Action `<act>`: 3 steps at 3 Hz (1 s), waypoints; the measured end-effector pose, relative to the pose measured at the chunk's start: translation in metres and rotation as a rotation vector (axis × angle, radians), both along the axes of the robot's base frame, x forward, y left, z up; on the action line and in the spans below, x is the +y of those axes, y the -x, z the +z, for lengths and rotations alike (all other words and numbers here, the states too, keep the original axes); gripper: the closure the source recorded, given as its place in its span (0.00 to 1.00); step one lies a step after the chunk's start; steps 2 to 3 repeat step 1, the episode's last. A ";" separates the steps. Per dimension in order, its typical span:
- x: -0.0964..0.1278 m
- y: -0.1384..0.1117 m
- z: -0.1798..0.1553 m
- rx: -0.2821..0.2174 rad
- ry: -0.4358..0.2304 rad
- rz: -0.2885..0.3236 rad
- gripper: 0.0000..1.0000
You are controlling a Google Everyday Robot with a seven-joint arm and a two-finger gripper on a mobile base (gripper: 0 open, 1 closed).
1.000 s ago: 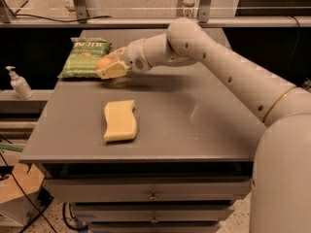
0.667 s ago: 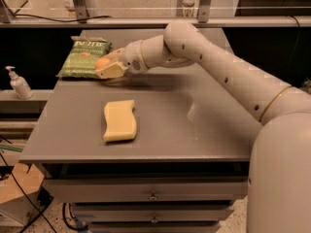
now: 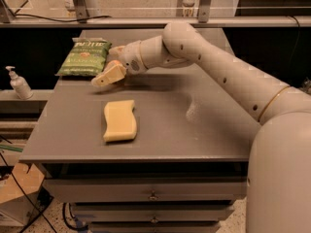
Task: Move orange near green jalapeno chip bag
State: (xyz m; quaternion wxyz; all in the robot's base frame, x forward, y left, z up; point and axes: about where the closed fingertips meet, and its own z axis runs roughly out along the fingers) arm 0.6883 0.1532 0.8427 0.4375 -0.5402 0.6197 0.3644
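The green jalapeno chip bag [image 3: 83, 57] lies flat at the back left of the grey table [image 3: 194, 135]. My gripper [image 3: 109, 69] hangs low over the table just right of the bag's near right corner. It is wide open around the orange [image 3: 115, 64], of which only a small orange patch shows between the pale fingers [image 3: 110, 75]. The orange is close beside the bag. I cannot tell whether it touches the table.
A pale yellow wavy-edged sponge [image 3: 119, 120] lies on the table in front of the gripper. A soap pump bottle [image 3: 18, 83] stands on a ledge left of the table. My arm reaches in from the right across the back of the table. Drawers sit below the table's front edge.
The gripper has opened wide. The gripper stays beside the bag's right edge with the orange between its open fingers, and the arm has shifted only slightly.
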 end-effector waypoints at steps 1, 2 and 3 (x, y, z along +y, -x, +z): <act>0.000 0.000 0.000 0.000 0.000 0.000 0.00; 0.000 0.000 0.000 0.000 0.000 0.000 0.00; 0.000 0.000 0.000 0.000 0.000 0.000 0.00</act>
